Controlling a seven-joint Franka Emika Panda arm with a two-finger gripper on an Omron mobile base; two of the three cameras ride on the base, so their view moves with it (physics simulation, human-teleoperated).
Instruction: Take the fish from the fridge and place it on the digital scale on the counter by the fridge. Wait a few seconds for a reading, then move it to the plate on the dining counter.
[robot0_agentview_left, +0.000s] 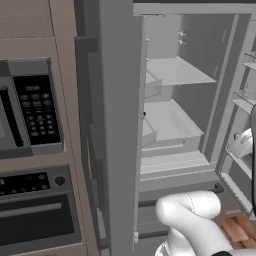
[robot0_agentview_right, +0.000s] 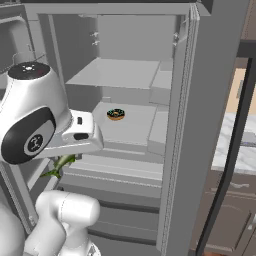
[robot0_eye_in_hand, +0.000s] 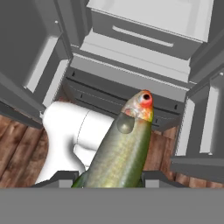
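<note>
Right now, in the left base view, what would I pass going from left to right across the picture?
The microwave's keypad, above the oven's dark door → the fridge's open left door, seen edge-on → the fridge's inner shelves → the right door's bins.

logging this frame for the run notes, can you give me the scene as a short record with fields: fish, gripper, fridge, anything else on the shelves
fish: olive-green fish with a reddish head, held between the fingertips, head pointing away from the hand
gripper: gripper shut on the fish, outside the fridge compartment, above the wood floor
fridge: fridge with its doors open, pale shelves and drawers showing
other item: a small doughnut on the middle shelf
beside fridge: black-panelled microwave and oven to the left
</note>
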